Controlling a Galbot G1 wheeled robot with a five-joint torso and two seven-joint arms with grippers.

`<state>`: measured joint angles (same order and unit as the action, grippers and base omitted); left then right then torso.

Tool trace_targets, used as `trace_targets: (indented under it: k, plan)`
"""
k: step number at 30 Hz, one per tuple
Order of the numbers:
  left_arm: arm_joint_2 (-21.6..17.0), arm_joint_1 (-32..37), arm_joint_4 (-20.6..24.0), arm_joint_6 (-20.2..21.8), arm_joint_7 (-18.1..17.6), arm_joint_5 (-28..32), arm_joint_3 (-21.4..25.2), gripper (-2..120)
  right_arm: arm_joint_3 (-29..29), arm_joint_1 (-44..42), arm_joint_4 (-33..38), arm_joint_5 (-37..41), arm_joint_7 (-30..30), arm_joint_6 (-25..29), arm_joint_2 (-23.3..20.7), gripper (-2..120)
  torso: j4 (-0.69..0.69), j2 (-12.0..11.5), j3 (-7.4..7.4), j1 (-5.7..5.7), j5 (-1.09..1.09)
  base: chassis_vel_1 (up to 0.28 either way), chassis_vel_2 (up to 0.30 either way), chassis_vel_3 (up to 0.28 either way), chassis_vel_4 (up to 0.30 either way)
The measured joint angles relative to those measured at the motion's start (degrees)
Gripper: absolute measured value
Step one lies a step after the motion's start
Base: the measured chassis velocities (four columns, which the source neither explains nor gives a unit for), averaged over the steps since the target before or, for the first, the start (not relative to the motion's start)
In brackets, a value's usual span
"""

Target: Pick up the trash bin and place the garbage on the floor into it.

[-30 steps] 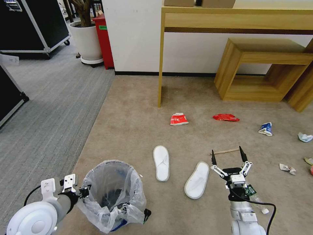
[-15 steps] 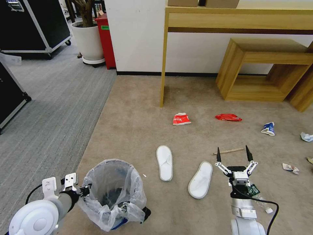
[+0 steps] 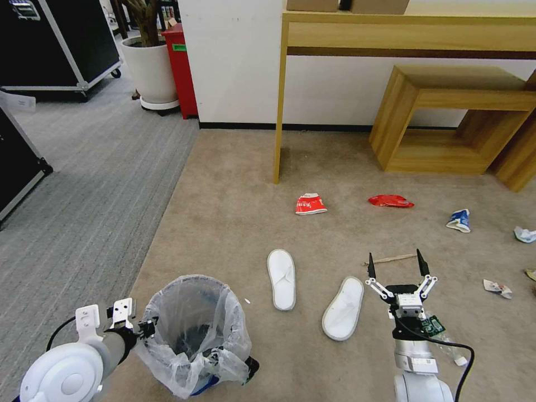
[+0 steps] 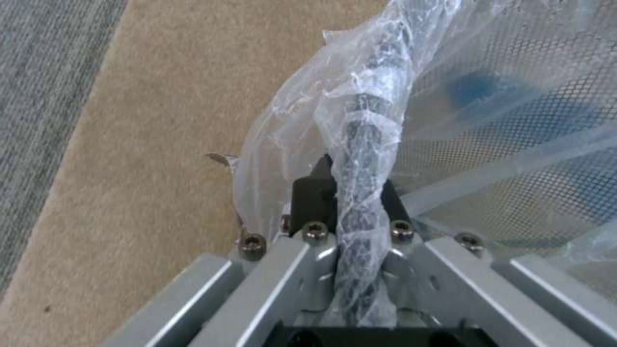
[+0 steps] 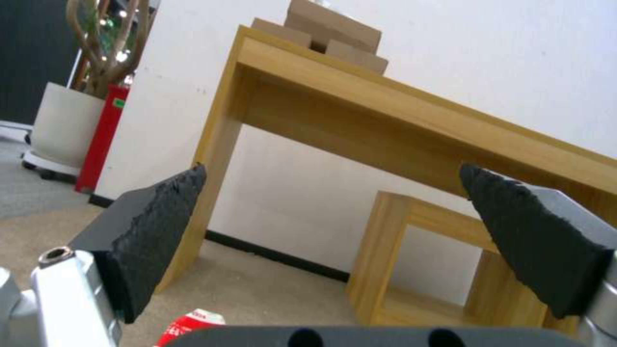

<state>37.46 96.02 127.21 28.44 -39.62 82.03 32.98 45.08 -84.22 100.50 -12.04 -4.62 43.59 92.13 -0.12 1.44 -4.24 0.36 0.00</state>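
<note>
Left gripper (image 4: 350, 193): clamped on the bagged rim of the bin (image 3: 192, 335), as before
Right gripper (image 3: 395, 268): spread wide, empty, over a stick (image 3: 391, 259); barely moved
Bin: at robot's left front
Slippers (image 3: 281, 278): unmoved, just ahead
Meaning: bin secured, no litter collected yet

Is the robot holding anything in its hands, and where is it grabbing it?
The left gripper pinches the trash bin by its bag-covered rim. The right gripper is open, holding nothing.
</note>
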Motion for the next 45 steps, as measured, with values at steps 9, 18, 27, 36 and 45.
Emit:
trace_targets:
  k: [9,18,27,36,45]
  plan:
    - [-0.13,-0.49,-0.03,-0.07,-0.04,0.05,-0.53,0,-0.03,0.21,-0.19,-0.18,-0.48,0.08,0.00,100,0.00,0.00,-0.01,0.02,0.01,-0.138,0.133,0.135,-0.129]
    - [0.10,-0.68,-0.62,-0.10,0.03,-0.06,-0.76,0,0.10,0.40,-0.48,0.10,-0.26,0.28,0.00,100,0.00,0.00,-0.01,0.02,0.00,-0.075,0.064,0.059,-0.071]
    - [0.24,-1.41,-0.89,-0.13,0.06,0.01,-1.22,0,0.12,0.80,-0.26,0.57,1.24,-0.63,-0.65,100,0.00,0.00,0.00,0.01,0.00,0.000,0.000,0.000,0.000]
    - [0.87,-1.12,-0.64,-0.15,0.08,-0.47,-1.58,0,-0.22,0.60,1.07,-0.47,6.86,-4.57,-3.90,100,0.00,0.00,0.00,0.00,0.00,0.000,0.000,0.000,0.000]
    - [1.86,-0.03,-0.23,-0.24,2.46,-2.92,-1.97,0,0.18,-1.37,2.50,0.37,8.51,-8.01,-10.74,100,0.00,0.00,0.00,0.00,0.01,0.000,0.000,0.000,0.000]
